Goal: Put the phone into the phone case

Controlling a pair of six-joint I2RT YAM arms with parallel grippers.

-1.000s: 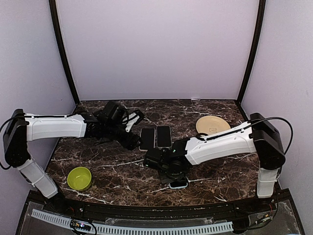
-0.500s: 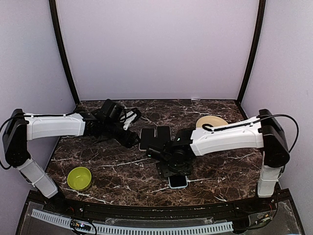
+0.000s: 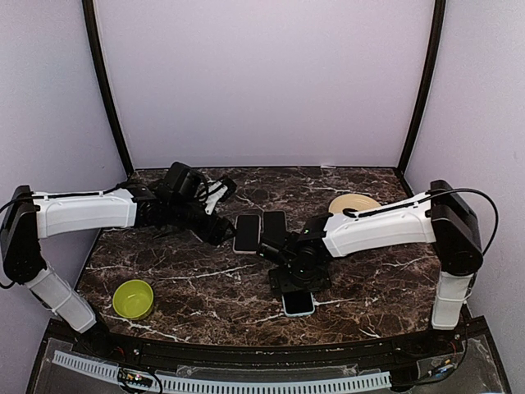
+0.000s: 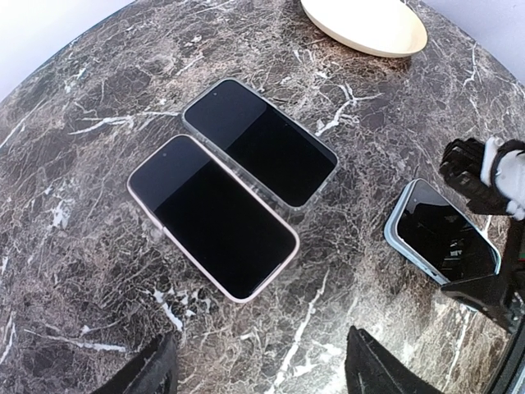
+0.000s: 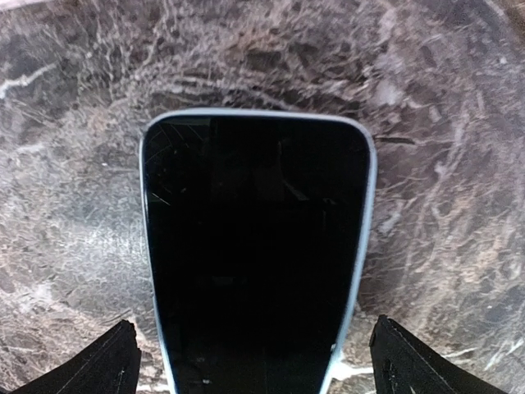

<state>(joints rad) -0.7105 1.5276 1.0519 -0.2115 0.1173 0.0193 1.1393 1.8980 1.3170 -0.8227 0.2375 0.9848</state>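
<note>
Your right pincer has just let go: a second ago it was pinched down over the phone at the near edge of the worktop. Now its fingers stand wide on either side with nothing between them but the screen, and the arm has drawn back enough for the overhead view to show the handset. The phone lies flat, face up, ringed all round by the thin pale-blue lip of the phone case. From that even border you can judge it seated, so the task looks close to finished, though the far corners are out of the wrist view. Your left pincer hangs partly open and empty, just short of two other handsets lying side by side, one pink-rimmed and one clear-rimmed. All three screens are glossy black glass with rounded corners, slick and reflective. The case lip looks like soft matte plastic. The worktop is dark brown marble pattern with white veins, smooth and hard, so a nudged phone will likely slide.
</note>
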